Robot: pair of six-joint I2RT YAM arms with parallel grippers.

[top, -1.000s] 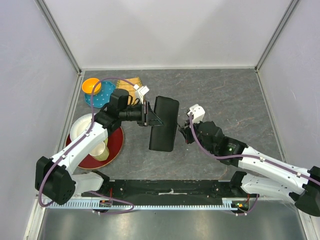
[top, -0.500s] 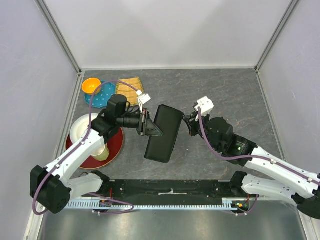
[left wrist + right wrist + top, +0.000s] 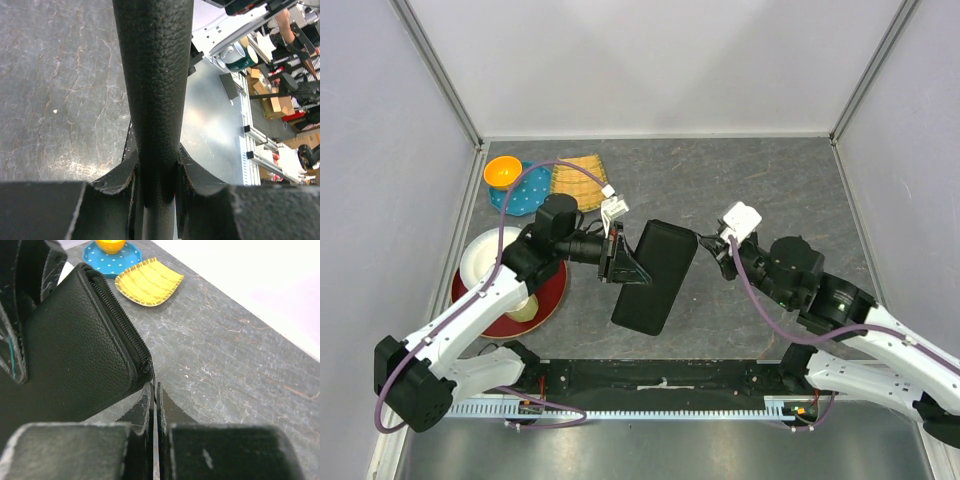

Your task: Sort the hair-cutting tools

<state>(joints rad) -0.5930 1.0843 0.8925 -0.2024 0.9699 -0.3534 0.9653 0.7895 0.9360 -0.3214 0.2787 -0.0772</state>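
A flat black zip case [image 3: 655, 275] hangs tilted above the table's middle. My left gripper [image 3: 620, 258] is shut on its left edge. In the left wrist view the grained case [image 3: 152, 75] runs up between the fingers of that gripper [image 3: 156, 160]. My right gripper [image 3: 705, 242] is at the case's far right corner. In the right wrist view this gripper [image 3: 155, 387] is shut on the thin zip pull [image 3: 151, 372] at the end of the case's [image 3: 75, 355] closed zipper. The hair-cutting tools are hidden; no scissors or comb shows.
At the back left lie an orange bowl [image 3: 501, 171] on a blue dotted plate [image 3: 525, 190] and a yellow woven mat [image 3: 582, 178]. Under the left arm a red plate [image 3: 550, 290] holds a white bowl [image 3: 480, 255] and a pale cup [image 3: 523, 305].
The case has tipped clockwise and shifted slightly toward the arms. The left gripper moved nearer with it. The right arm swung right, its shut gripper now at the case's far corner.
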